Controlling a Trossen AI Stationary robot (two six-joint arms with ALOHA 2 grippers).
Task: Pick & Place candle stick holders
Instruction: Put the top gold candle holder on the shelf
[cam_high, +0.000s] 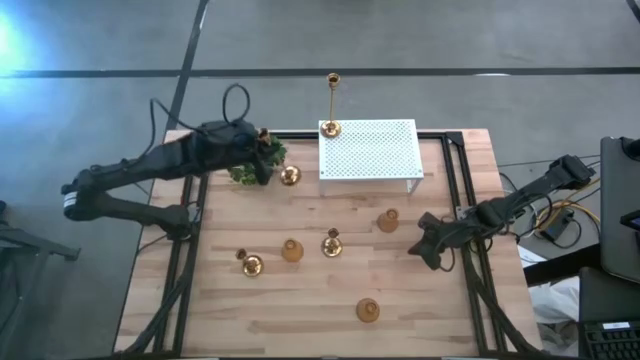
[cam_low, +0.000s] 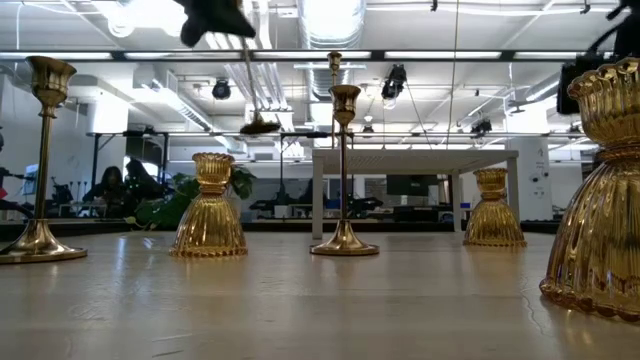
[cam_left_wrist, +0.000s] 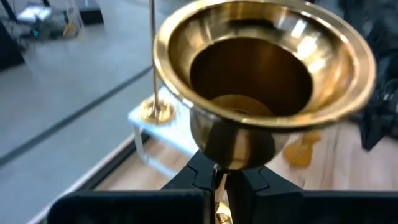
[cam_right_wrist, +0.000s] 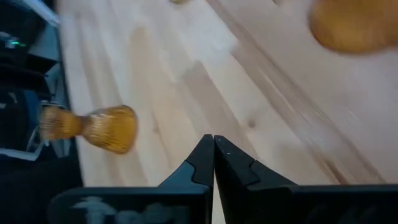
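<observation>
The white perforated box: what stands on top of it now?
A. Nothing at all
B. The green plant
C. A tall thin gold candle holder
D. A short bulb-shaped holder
C: in the high view a tall thin gold candle holder stands with its round base on the far left corner of the white box, and nothing else is on the box.

I can read no text, label, brand, number or sign on anything in these views around me.
</observation>
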